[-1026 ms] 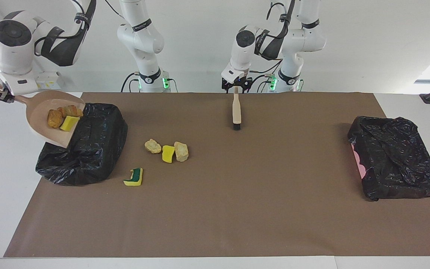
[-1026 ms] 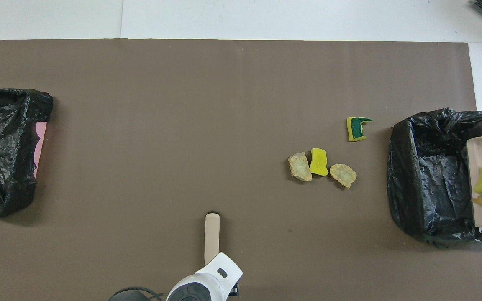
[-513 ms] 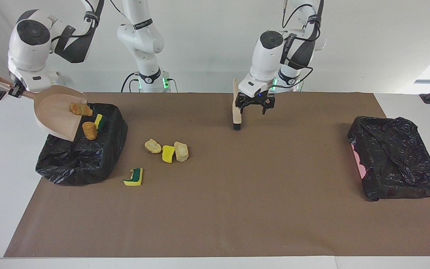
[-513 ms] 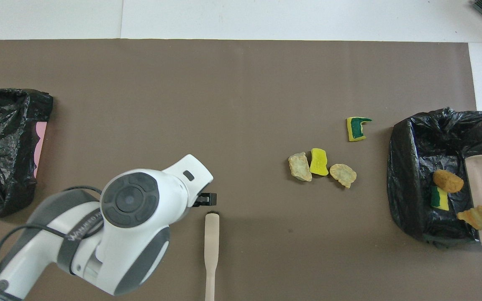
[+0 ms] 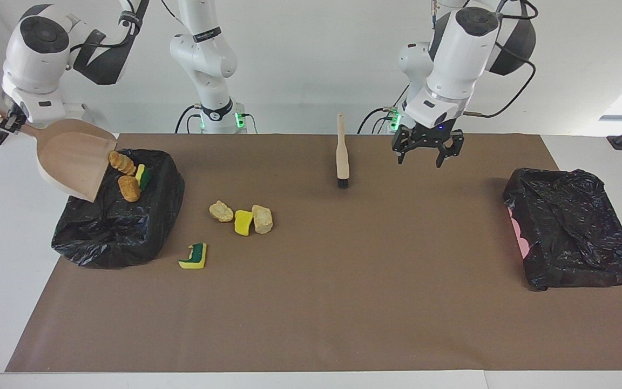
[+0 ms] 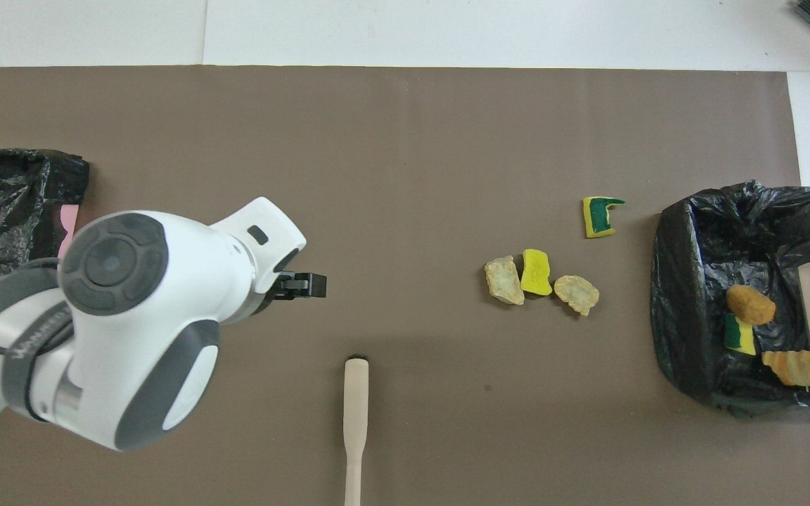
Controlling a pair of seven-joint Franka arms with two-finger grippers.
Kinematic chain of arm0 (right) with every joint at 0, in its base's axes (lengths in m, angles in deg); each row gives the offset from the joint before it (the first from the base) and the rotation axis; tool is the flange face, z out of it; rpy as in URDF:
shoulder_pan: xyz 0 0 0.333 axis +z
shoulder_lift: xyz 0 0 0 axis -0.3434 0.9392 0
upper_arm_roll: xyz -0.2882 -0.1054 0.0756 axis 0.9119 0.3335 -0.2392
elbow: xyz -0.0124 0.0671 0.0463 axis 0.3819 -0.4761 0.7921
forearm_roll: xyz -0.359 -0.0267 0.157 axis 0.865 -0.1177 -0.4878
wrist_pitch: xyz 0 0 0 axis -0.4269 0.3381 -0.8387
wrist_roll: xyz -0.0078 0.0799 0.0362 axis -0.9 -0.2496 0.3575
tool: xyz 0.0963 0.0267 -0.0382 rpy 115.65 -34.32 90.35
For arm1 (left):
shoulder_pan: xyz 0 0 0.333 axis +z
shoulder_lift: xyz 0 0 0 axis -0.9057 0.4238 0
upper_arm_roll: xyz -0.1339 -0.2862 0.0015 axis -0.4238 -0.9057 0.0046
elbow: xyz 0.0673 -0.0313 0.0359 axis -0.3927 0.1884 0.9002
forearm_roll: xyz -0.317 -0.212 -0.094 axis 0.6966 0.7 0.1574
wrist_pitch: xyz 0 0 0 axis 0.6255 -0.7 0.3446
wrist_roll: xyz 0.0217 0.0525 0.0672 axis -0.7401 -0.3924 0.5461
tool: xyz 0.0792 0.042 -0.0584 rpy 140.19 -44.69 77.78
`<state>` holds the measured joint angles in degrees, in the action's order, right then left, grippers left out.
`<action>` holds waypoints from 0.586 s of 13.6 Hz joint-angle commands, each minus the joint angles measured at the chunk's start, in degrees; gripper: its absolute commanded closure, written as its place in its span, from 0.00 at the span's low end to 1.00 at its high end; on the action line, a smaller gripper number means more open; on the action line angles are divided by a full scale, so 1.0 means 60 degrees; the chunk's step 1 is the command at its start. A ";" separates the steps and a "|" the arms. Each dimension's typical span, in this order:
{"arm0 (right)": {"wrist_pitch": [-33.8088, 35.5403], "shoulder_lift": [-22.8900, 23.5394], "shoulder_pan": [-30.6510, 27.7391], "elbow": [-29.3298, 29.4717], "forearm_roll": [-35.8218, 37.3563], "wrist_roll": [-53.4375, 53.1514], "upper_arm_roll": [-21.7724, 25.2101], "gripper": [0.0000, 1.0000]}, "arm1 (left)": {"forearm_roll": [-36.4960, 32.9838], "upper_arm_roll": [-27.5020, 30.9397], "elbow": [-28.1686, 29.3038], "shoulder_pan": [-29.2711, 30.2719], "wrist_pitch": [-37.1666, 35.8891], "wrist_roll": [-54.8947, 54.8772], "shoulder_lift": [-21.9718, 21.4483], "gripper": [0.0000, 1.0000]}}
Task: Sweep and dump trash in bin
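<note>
The right gripper (image 5: 13, 120), clamped on the tilted beige plastic dustpan (image 5: 73, 162), tips over the black-bagged bin (image 5: 127, 232); the left gripper (image 5: 427, 154) hangs open, empty. Remaining trash (image 5: 241, 219) lies beside that bin, nearest the right arm

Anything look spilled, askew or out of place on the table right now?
Nothing has spilled. One orange lump sits at the lip of the tilted dustpan, over the black-lined bin, not yet dropped in. The brush lies flat on the mat, unheld.
</note>
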<state>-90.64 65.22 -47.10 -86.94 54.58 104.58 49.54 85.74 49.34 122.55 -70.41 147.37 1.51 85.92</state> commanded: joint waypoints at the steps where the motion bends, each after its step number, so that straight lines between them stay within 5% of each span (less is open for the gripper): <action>1: -0.0014 -0.0022 0.0414 0.0237 -0.0387 -0.0194 -0.0053 1.00 | -0.0314 0.0698 -0.1348 -0.0286 -0.1330 -0.0849 0.0123 0.00; 8: 0.0059 0.0491 0.1248 0.0853 -0.3050 -0.0707 -0.0053 1.00 | -0.0285 0.1519 -0.2318 -0.0242 -0.2756 -0.1615 0.0166 0.00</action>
<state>-90.64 66.57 -40.50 -83.87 40.54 101.80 49.27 85.22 56.75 110.71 -70.62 132.75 -7.46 85.86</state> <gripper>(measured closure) 0.687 0.000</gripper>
